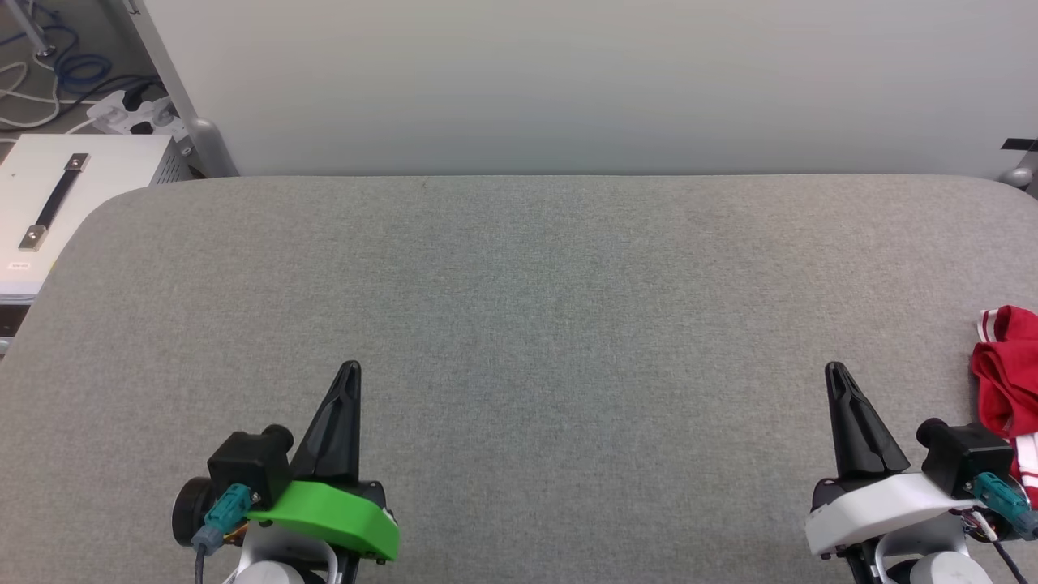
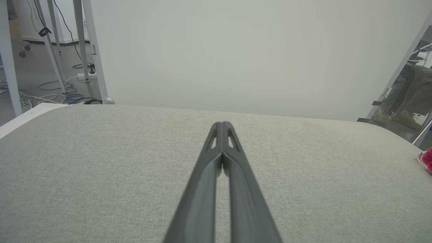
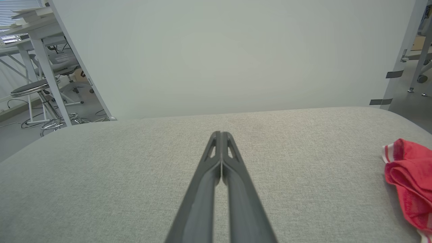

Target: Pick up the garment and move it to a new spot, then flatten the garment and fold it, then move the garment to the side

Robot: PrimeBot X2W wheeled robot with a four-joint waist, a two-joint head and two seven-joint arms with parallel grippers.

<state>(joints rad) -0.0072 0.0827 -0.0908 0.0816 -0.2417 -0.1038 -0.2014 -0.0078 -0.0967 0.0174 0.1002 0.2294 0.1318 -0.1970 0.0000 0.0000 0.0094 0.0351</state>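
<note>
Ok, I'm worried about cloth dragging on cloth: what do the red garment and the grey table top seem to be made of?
The garment: soft fabric, probably a knit, matte red with white-striped trim; it lies crumpled in loose folds. The table top: apparently a woven or felt-like grey textile cover, matte, with fine speckled grain; what lies beneath cannot be told.

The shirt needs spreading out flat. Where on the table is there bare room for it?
The grey table is bare from its wall-side edge down to the left gripper and right gripper, and all the way between them. The one crowded spot is the right edge, where the bunched garment lies beside the right gripper.
</note>
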